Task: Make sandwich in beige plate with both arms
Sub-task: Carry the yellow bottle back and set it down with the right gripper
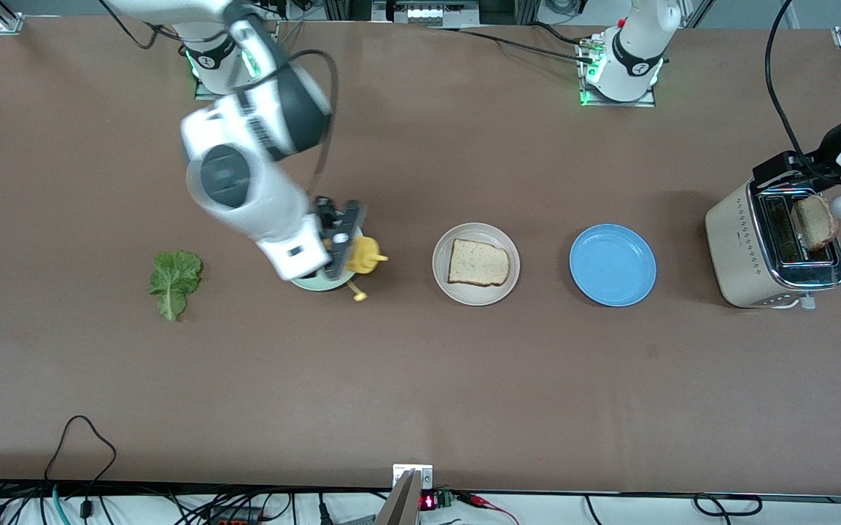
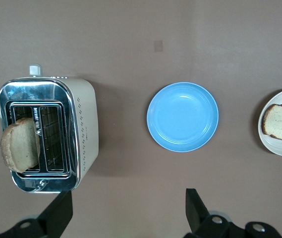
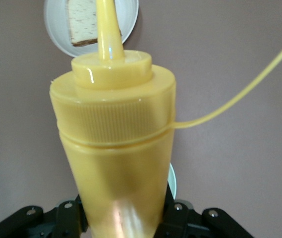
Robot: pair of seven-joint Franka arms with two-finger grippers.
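Two arms are at work. The right gripper [image 3: 121, 220] pinches a yellow bottle [image 1: 364, 255] over the green plate [image 1: 316, 284], which sits at 9 o'clock from the beige plate [image 1: 476, 235] in the front view. The left gripper [image 2: 126, 215] hovers at the toaster [image 1: 745, 248], at 3 o'clock from the blue plate [image 1: 613, 265], its fingers [image 2: 196, 206] spread wide on nothing. The sandwich is barely begun: the beige plate, mid-table, carries only a bare slice [image 1: 478, 262].

Likely trouble:
- The bottle lies tilted, nozzle toward the beige plate, with its cap strap dangling. A hard squeeze on the way could spill sauce on the table short of the bread.
- The smooth, tapered bottle could slip out of a light grip.
- The toast [image 1: 815, 222] leans out of its slot. A careless pinch could crumble it, and a skewed pull could jam it or drag the toaster.
- The lettuce [image 1: 174, 281] lies flat on the table at 9 o'clock from the green plate, so it looks hard to pick up cleanly.

Count: two bread slices, one lettuce leaf, three plates, one bottle, one toaster, two arms.
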